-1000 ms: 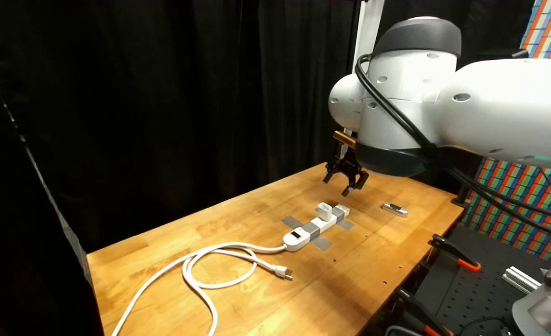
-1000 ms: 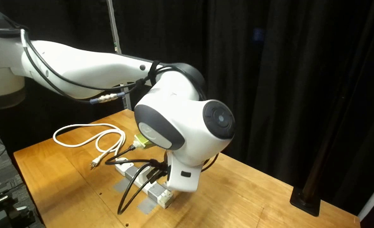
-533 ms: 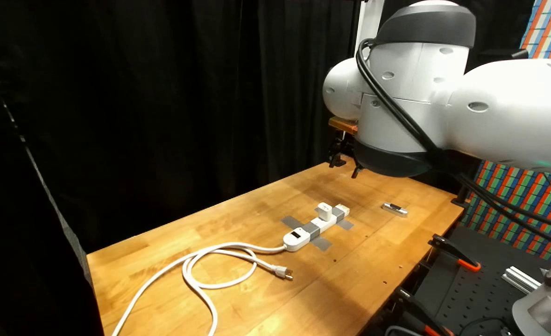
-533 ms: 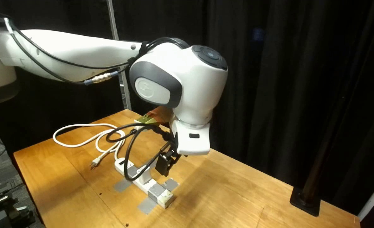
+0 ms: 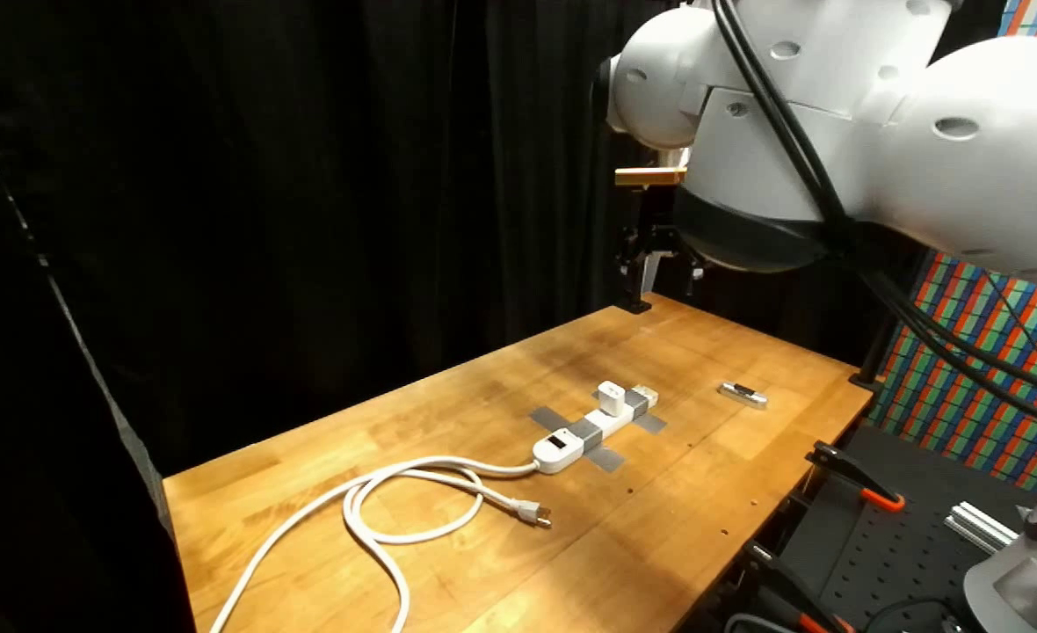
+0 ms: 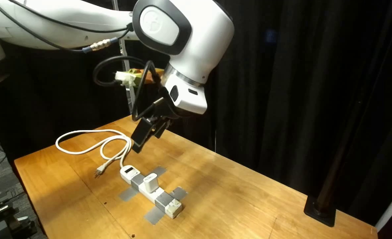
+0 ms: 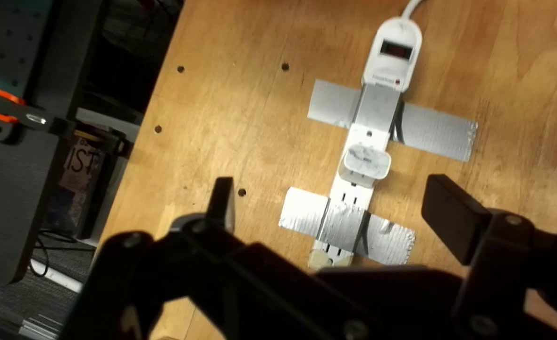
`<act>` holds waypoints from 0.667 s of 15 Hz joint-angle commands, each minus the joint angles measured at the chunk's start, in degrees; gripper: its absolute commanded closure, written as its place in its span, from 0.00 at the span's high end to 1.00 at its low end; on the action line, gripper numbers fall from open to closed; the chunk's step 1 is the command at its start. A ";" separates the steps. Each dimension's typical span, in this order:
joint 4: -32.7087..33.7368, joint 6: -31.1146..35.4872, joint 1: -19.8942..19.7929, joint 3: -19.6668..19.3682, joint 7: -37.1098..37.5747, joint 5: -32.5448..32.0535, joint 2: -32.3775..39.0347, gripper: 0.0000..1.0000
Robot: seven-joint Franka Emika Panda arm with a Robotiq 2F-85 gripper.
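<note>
My gripper (image 7: 337, 210) is open and empty, its black fingers wide apart in the wrist view. In an exterior view the gripper (image 6: 148, 141) hangs tilted above the table, apart from everything below. A white power strip (image 7: 349, 191) lies beneath, held by grey tape, and it shows in both exterior views (image 5: 558, 451) (image 6: 146, 192). A white charger block (image 7: 365, 163) stands upright in one of its outlets; it also shows in both exterior views (image 5: 611, 398) (image 6: 150, 182). The strip's white cable (image 5: 431, 461) lies looped, with its plug (image 5: 532, 512) loose on the wood.
A small silver and black object (image 5: 743, 395) lies on the wooden table (image 5: 677, 492). Clamps with orange handles (image 5: 883, 501) grip the table edge by a black pegboard (image 5: 888, 554). A black post base (image 6: 320, 210) stands at a corner. Dark curtains (image 6: 282, 99) hang behind.
The arm and gripper have risen well above the table, and the gripper has tilted. The charger block and power strip have stayed in place and are now uncovered.
</note>
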 commanded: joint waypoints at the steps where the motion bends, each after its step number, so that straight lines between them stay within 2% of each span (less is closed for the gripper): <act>1: 11.38 -8.21 -7.74 1.25 -3.73 -4.91 6.37 1.00; 3: 16.99 -12.06 -12.31 3.23 -5.40 -5.52 7.95 1.00; 4: 10.79 -13.02 -6.62 2.18 -7.73 -6.37 7.99 1.00; 5: 11.84 -14.71 -7.78 3.14 -9.17 -6.54 8.26 1.00; 6: 10.81 -11.91 -7.65 7.69 -9.77 -10.40 12.81 1.00; 10: 8.00 -12.44 -6.54 14.54 -18.08 -22.12 15.97 1.00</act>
